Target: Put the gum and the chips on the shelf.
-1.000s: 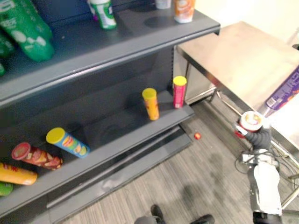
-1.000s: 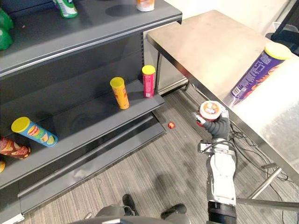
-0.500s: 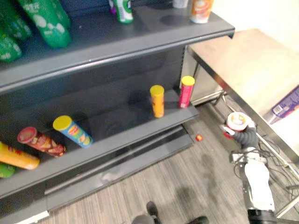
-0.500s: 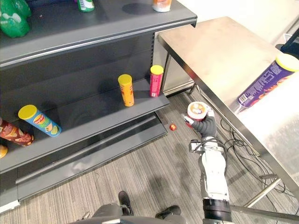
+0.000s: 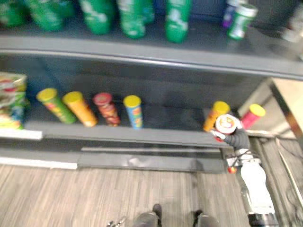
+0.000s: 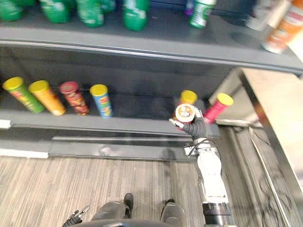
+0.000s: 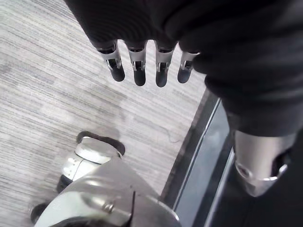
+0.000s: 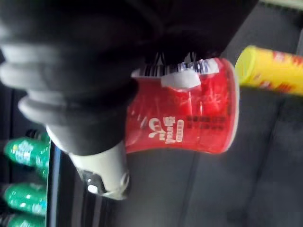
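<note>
Just off the front lip of the lower shelf [image 6: 142,124], the robot's right hand [image 6: 198,128] has its fingers wrapped tight around a short red snack tub [image 6: 184,113], which it holds off the floor with the pale printed lid turned up toward the head camera. The right wrist view shows the tub's red side past the dark ribbed cover, with the silver thumb [image 8: 102,172] lying along it. Directly behind the hand, an orange can with a yellow lid [image 6: 189,97] stands on the lower shelf, so close to the tub that the two overlap from above. A pink can with a yellow lid [image 6: 218,106] leans on the hand's outer side, near the shelf's end. Farther off on the hand's inner side, a row of four cans stands tilted on the same shelf: a blue can [image 6: 101,100] nearest, then a dark red can [image 6: 73,97], an orange can [image 6: 46,97] and a green can [image 6: 19,93], with a bright printed bag [image 5: 10,106] at the far end. Above the hand, the upper shelf [image 6: 165,45] carries green bottles [image 6: 135,12] and a small green-and-white can [image 6: 201,12]. A steel worktop [image 6: 279,113] sits beyond the hand's outer side. The left hand [image 7: 138,71] hangs over the grey striped floor [image 7: 57,94], its fingers straight, apart and holding nothing.
</note>
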